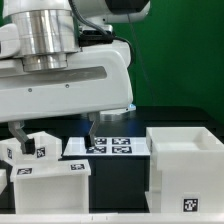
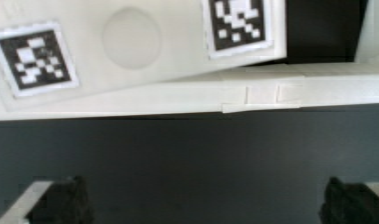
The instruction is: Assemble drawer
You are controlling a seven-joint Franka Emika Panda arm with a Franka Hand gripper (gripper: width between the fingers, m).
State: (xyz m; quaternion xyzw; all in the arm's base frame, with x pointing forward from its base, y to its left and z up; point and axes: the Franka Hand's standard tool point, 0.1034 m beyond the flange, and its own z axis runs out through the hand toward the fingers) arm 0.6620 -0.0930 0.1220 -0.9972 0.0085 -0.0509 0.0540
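Behind the black desk (image 1: 125, 205) a green backdrop (image 1: 180, 60) is hanging. The drawer (image 1: 190, 150) is lying in separate parts. Its cube housing (image 1: 185, 170) is standing near the desk's front corner at the exterior view's right. Two knobbed boxes are sitting toward the opposite side: a flat box (image 1: 52, 188) by the front edge and a tilted box (image 1: 32, 148) just behind it. The marker board (image 1: 112, 147) is lying between the boxes and the housing, nearer the back edge.

The gripper (image 1: 52, 132) is hanging in front of the flat box with its fingers spread wide, grasping nothing. I am judging that the step in hand is the approach to pick up this box. To do it well, the arm should be centring both fingers across one wall of the box and coming down straight. A push from one finger alone may be rocking or sliding it, so both fingers should be meeting it together.

The wrist view is showing what the arm is hiding from outside. Both fingertips (image 2: 61, 200) are well apart with bare desk (image 2: 186, 150) between them. The flat box (image 2: 150, 75) is lying beyond them, not yet between the fingers, with two tags and a round shape, probably the knob. Only the exterior view is showing the housing, where I am expecting the box must go.
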